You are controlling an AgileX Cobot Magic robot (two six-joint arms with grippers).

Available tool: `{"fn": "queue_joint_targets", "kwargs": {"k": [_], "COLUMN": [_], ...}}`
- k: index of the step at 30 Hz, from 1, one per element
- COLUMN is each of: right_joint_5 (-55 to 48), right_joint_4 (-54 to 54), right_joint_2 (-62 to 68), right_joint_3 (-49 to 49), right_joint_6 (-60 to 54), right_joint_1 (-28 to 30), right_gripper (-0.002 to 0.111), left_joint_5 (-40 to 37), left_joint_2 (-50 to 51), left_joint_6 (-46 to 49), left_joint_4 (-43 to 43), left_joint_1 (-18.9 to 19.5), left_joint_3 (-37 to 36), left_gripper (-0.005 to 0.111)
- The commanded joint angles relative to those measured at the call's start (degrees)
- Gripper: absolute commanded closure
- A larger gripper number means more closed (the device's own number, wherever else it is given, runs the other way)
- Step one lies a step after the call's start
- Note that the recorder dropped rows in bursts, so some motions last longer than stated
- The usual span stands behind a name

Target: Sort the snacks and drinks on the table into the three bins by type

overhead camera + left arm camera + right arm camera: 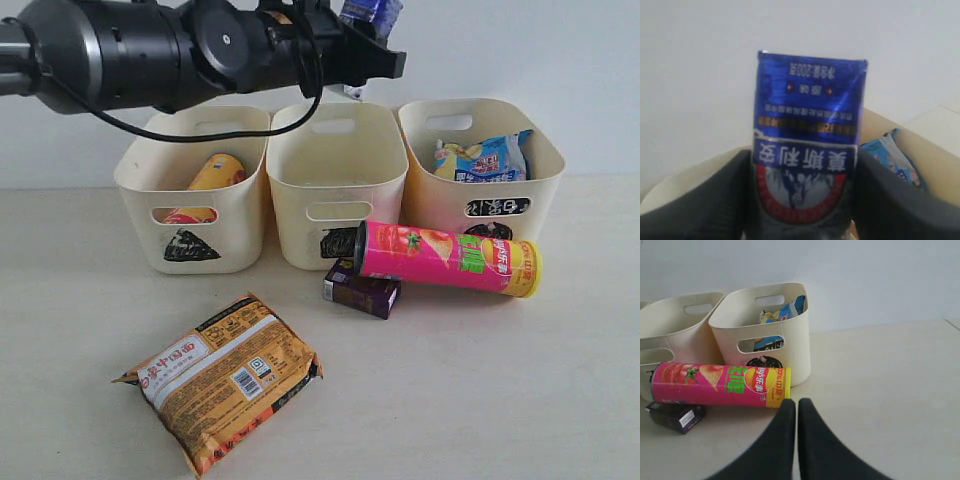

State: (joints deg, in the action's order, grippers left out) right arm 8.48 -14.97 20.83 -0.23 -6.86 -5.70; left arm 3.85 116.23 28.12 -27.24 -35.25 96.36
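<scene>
My left gripper (372,45) (804,155) is shut on a dark blue and white wrapped packet (370,10) (807,125), high above the middle bin (335,185). The triangle-marked left bin (140,185) holds a yellow chip tube (215,172). A blue noodle packet (485,158) lies in the right bin (440,200) (790,340). On the table in front of the bins, the pink chip tube (450,258) (720,385) lies on its side. A small dark packet (362,290) (675,416) sits beside it, and an orange-brown noodle packet (225,375) is nearer the front. My right gripper (796,402) is shut and empty, well above the table and away from the pink tube.
The left arm's black body (150,50) stretches across the top of the exterior view over the left bin. A white wall stands right behind the bins. Bare tabletop (880,390) spreads to the right of the right bin.
</scene>
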Motion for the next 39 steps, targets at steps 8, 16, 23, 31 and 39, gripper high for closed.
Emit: {"fn": "queue_joint_targets", "kwargs": {"k": [8, 16, 23, 31, 39], "right_joint_5": [0.03, -0.11, -0.11, -0.21, -0.21], "right_joint_4": [0.26, 0.26, 0.26, 0.26, 0.26], "right_joint_2": [-0.08, -0.08, -0.08, -0.08, -0.08], "right_joint_3": [0.23, 0.23, 0.23, 0.23, 0.23], "right_joint_6": [-0.04, -0.04, -0.04, -0.04, -0.15], "right_joint_1": [-0.13, -0.13, -0.13, -0.13, -0.13], "right_gripper": [0.108, 0.108, 0.108, 0.108, 0.108], "left_joint_5": [5.74, 5.57, 5.11, 3.54, -5.22], "left_joint_2": [6.09, 9.34, 10.11, 8.29, 2.27], "left_joint_6": [-0.91, -0.91, -0.91, -0.91, -0.74], "left_joint_4": [-5.22, -5.33, -5.33, -5.33, -5.09], "left_joint_1": [0.34, 0.70, 1.50, 1.64, 1.64], "left_joint_3": [0.68, 0.77, 0.90, 0.94, 0.94], "left_gripper": [0.102, 0.081, 0.032, 0.027, 0.072]}}
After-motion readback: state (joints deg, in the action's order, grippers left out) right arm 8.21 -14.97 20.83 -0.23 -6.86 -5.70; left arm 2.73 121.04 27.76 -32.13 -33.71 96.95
